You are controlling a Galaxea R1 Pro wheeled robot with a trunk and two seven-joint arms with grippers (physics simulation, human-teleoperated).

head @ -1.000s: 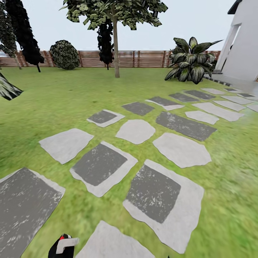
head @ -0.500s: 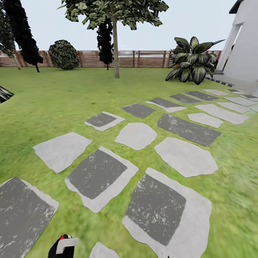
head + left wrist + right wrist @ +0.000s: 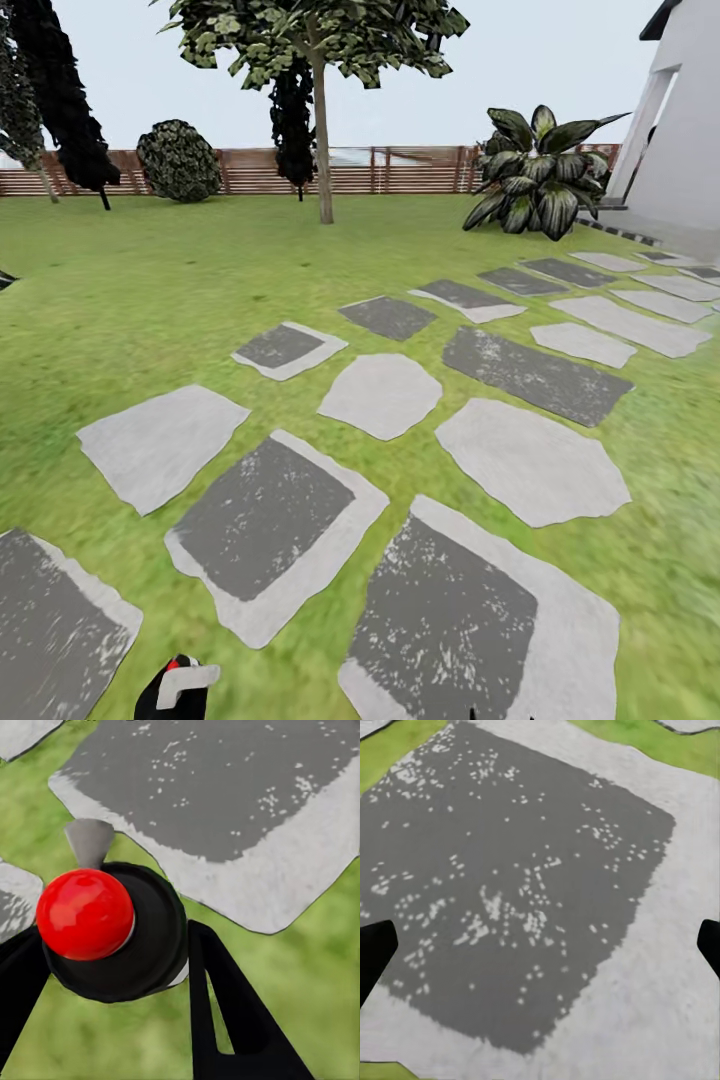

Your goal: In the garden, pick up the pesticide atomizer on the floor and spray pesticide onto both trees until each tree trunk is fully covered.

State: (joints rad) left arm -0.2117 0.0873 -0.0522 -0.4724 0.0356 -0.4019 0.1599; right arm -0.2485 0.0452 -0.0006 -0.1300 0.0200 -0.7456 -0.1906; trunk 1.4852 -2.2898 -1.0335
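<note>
Already the small dark pesticide atomizer with its round red top (image 3: 86,913) sits clamped between the black fingers of the left gripper (image 3: 112,967), low over grass beside a grey stepping stone (image 3: 225,810). The right gripper (image 3: 540,945) hangs empty, its jaws spread wide over another slab. Ahead, the pale, straight tree trunk (image 3: 322,140) stands well apart, near the brown slatted fence (image 3: 400,170). Spraying from this far would likely miss the bark; a jolt over slab edges could loosen the bottle.

One pale-trunked tree (image 3: 322,150), one round bush (image 3: 178,160), one broad-leaved plant (image 3: 535,170), one atomizer (image 3: 112,930), two tools.
</note>
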